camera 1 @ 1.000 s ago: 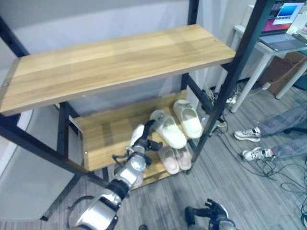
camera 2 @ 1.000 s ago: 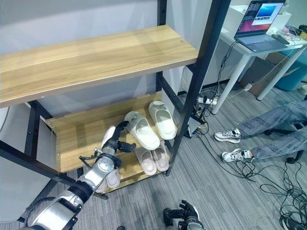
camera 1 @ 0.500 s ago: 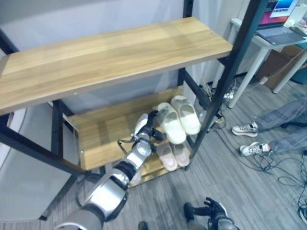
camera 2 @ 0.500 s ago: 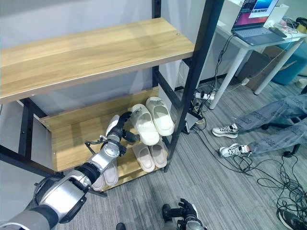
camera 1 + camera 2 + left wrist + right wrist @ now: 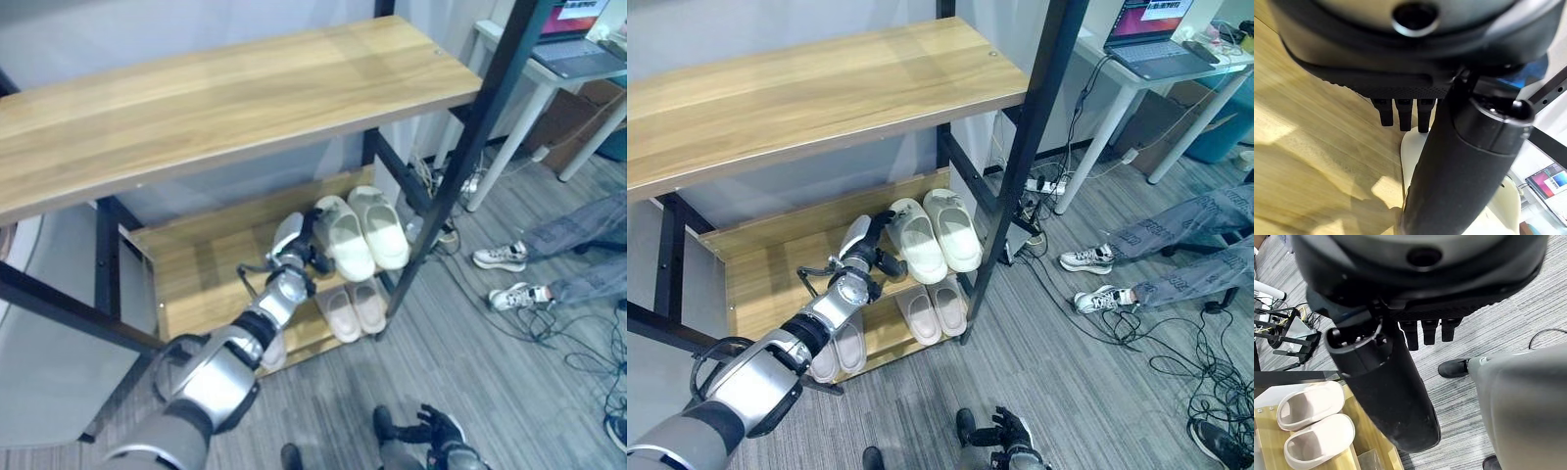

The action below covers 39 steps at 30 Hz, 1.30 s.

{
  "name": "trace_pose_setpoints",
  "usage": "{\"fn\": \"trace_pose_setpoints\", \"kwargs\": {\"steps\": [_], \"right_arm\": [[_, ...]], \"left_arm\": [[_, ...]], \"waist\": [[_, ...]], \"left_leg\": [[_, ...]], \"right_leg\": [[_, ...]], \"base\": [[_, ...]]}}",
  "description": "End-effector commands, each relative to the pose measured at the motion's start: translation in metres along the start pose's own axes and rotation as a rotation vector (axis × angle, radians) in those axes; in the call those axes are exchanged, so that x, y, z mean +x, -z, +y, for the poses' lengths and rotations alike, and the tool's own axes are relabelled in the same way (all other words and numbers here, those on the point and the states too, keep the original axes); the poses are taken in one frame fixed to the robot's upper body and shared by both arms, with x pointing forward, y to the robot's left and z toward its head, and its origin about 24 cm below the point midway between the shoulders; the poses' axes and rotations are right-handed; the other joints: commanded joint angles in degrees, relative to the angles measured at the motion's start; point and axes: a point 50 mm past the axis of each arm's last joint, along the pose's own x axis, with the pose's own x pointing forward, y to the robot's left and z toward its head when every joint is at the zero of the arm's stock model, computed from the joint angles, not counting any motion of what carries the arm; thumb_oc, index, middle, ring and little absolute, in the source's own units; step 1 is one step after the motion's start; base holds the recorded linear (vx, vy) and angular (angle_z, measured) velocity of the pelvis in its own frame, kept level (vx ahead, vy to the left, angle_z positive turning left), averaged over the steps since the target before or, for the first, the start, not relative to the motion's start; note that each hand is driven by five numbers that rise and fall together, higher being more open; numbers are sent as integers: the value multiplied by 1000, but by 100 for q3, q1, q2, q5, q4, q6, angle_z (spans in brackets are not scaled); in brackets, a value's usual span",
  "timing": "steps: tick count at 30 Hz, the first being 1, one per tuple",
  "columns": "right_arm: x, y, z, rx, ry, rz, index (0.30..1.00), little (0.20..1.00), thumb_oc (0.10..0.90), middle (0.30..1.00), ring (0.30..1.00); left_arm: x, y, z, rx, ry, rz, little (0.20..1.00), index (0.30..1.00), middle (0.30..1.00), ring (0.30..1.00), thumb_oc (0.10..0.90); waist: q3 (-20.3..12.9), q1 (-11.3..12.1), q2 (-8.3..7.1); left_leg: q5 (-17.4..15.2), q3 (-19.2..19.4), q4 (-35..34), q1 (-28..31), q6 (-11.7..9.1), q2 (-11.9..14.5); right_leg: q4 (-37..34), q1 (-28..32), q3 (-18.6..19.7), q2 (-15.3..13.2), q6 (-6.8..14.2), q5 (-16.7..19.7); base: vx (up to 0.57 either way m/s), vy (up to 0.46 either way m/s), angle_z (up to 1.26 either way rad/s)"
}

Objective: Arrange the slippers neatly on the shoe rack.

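**Left hand at the cream slippers on the middle shelf**

The shoe rack (image 5: 245,98) has a black metal frame and wooden shelves. On its middle shelf (image 5: 196,274) a pair of cream slippers (image 5: 364,233) lies side by side at the right end, near the right front post, toes pointing toward the back. The left part of that shelf is bare wood.

The left hand (image 5: 294,257) reaches in over the middle shelf, with the arm coming up from the lower left. It sits right against the left side of the nearer cream slipper (image 5: 913,238). In the left wrist view the fingers (image 5: 1403,113) point down toward the wood, fairly straight, with the thumb beside them and the pale edge of a slipper just past the thumb. The fingers are not wrapped round anything that can be seen, so the hand reads as open; whether it actually touches the slipper cannot be told.

On the bottom shelf a pair of pinkish slippers (image 5: 357,311) lies below the cream ones, and another pale pair (image 5: 837,348) lies further left, partly hidden by the arm.

The right hand (image 5: 1004,433) hangs low over the grey carpet (image 5: 1097,392), dark fingers loosely spread, holding nothing.

To the right, a person's legs and sneakers (image 5: 1087,279) rest on the floor beside a white desk (image 5: 1136,78) with a laptop (image 5: 1156,29).
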Motion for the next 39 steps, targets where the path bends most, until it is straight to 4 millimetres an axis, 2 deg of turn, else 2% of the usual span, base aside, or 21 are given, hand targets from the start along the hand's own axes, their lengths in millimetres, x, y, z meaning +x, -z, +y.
{"fn": "trace_pose_setpoints", "kwargs": {"steps": [1, 8, 19, 31, 39], "right_arm": [[7, -37, -15, -16, 29, -129, 900, 900, 800, 900, 900], [8, -37, -10, 17, 19, -109, 900, 900, 800, 900, 900], [7, -29, -6, 31, 12, -80, 900, 900, 800, 900, 900], [6, -22, -6, 7, 11, -63, 900, 900, 800, 900, 900], [4, -16, -8, 46, 20, -61, 900, 900, 800, 900, 900]], "left_arm": [[13, -112, 39, -42, -118, -390, 900, 900, 900, 900, 800], [11, -95, 45, -10, -151, -377, 900, 900, 900, 900, 800], [8, -83, 49, -12, -174, -376, 900, 900, 900, 900, 800], [13, -50, 49, 61, -172, -253, 900, 900, 900, 900, 800], [6, -67, 71, 71, -265, -373, 900, 900, 900, 900, 800]], "waist": [[270, 17, 356], [273, 114, 342], [176, 154, 302], [144, 136, 265], [141, 161, 214]], "left_leg": [[-468, -514, -31, 125, 110, -73], [-482, -552, -31, 221, 113, -95], [-517, -580, -31, 373, 126, -113], [-495, -572, -31, 341, 135, -127], [-494, -581, -31, 301, 136, -112]], "right_leg": [[147, 420, -579, 367, 78, -892], [139, 525, -621, 359, 85, -904], [148, 677, -653, 352, 95, -916], [110, 612, -614, 345, 104, -829], [90, 608, -631, 357, 108, -822]], "base": [[0, 0, 0], [-9, 2, 0], [0, 0, 0], [0, 0, 0], [0, 0, 0]]}}
